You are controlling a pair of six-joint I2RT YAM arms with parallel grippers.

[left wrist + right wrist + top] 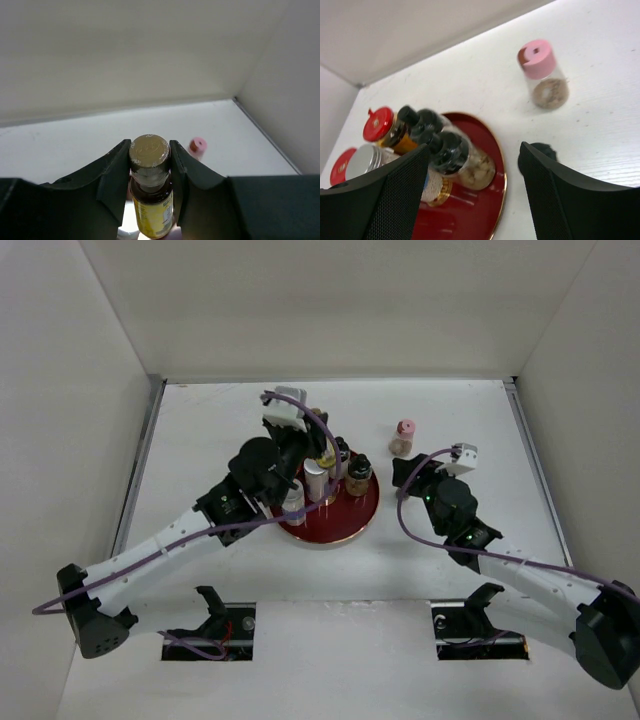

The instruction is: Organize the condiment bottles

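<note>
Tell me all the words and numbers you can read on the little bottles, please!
No text here can be read for sure.
On the yellow-labelled bottle held in the left gripper: small print, too blurred to read.
On its gold cap: a faint raised mark, unreadable.
On the red lid: a small mark, too blurred to read.
On the pink-capped jar: no writing shows.

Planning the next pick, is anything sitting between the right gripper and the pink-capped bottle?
Yes. A dark-capped bottle stands between the open right gripper and the pink-capped bottle, both bottles off the tray.
</note>
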